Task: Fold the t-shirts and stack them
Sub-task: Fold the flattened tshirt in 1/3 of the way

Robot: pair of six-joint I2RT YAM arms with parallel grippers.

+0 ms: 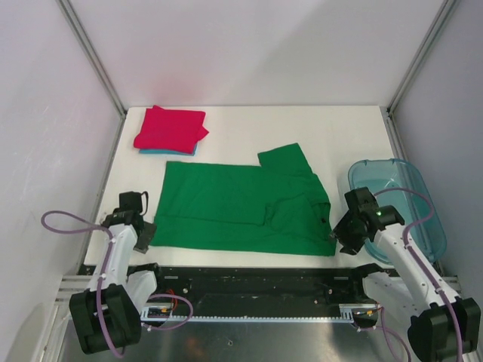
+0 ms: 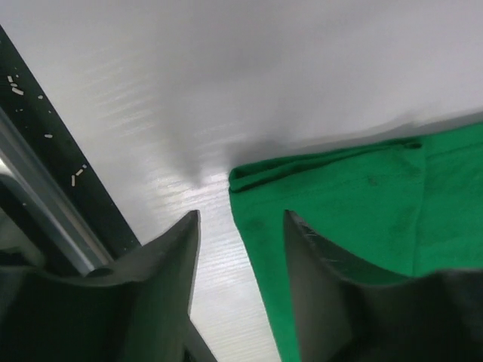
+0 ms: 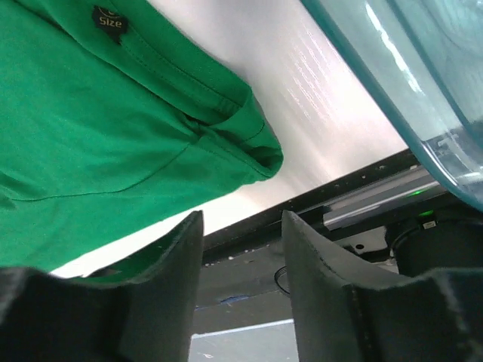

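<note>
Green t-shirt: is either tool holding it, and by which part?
Nothing held: left tool and right tool hang open by near corners of the green t-shirt.

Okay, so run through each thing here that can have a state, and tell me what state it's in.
Green t-shirt: partly folded, lying flat, not held.
Magenta t-shirt: folded, top of the far-left stack.
Light blue t-shirt: beneath the magenta t-shirt, only an edge showing.
Plastic bin: upright, nothing visible inside.
Left gripper: open, empty.
Right gripper: open, empty.
</note>
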